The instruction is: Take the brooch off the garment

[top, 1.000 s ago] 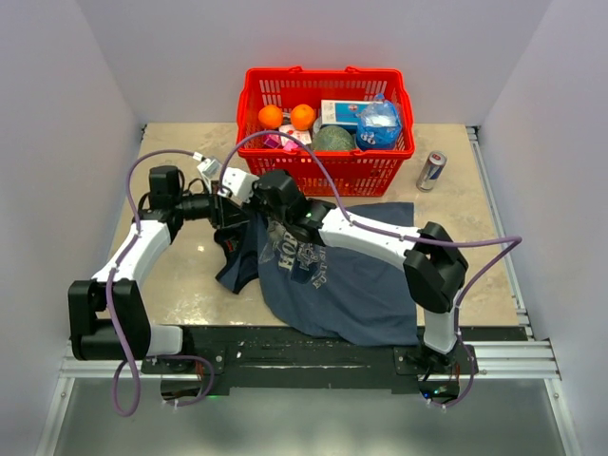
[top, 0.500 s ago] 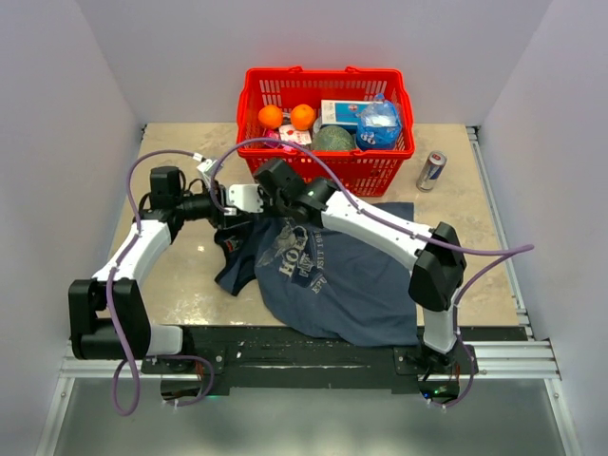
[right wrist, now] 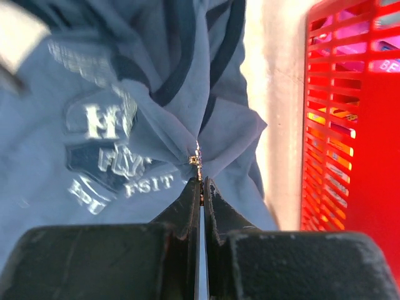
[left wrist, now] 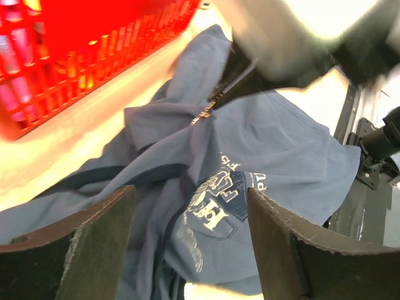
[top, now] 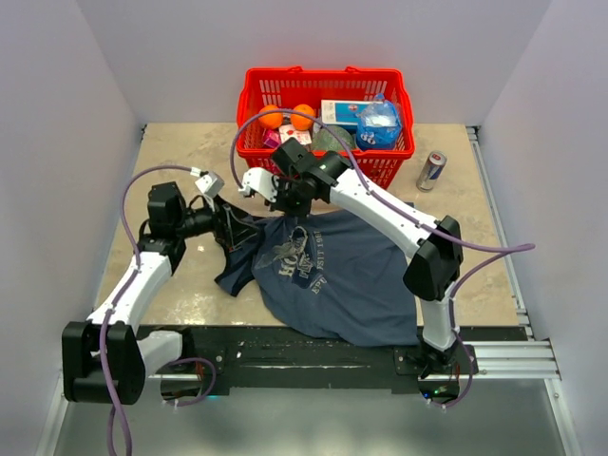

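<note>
Here, my right gripper (right wrist: 201, 185) pinches the small gold metal brooch (right wrist: 195, 160) — its long axis toward twelve o'clock, tenting the blue cotton T-shirt (right wrist: 94, 75).

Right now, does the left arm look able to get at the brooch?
Probably not: the right tool is shut on the brooch and blocks it, though the open left tool faces it across bare shirt.

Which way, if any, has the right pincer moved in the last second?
Yes. The right pincer, shut on the brooch, has moved down and to the right in the top view, away from the red basket.
</note>
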You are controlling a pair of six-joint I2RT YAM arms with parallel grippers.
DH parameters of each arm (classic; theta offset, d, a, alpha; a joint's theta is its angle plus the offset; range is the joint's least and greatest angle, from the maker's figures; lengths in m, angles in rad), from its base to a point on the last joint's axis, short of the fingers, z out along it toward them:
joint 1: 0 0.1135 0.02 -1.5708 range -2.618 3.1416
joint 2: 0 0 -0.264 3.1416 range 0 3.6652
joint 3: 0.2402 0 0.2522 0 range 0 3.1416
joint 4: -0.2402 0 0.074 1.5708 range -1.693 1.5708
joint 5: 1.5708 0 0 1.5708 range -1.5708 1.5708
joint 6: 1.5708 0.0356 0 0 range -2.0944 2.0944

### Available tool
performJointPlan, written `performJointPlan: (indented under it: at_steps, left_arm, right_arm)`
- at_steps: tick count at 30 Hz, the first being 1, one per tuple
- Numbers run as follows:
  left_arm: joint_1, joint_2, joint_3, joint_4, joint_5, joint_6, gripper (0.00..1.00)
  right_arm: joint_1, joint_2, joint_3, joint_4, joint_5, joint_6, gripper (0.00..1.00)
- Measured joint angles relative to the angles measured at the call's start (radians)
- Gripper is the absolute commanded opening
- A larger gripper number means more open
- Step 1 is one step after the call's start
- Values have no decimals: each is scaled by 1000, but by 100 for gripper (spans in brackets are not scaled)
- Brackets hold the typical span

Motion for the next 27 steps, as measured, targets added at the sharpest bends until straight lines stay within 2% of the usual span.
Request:
performJointPlan:
  at_steps: [5, 9, 14, 20, 27]
  left_arm:
    - [-42, 55, -26, 158, -1, -97, 79]
    - [-45, 122, -15, 287, 8, -177, 78]
    - [-47, 168, -7, 414, 43, -270, 79]
    - [-66, 170, -12, 589, 59, -418, 81]
    - [-87, 186, -12, 745, 81, -553, 78]
  right_arm:
    - [-24, -75, -64, 105, -52, 137, 0]
    - [-42, -201, -165, 221, -109, 270, 0]
    - [-44, -356, -345, 456, -150, 449, 0]
    - [-42, -364, -389, 637, -173, 571, 0]
    - [-29, -364, -465, 774, -119, 605, 0]
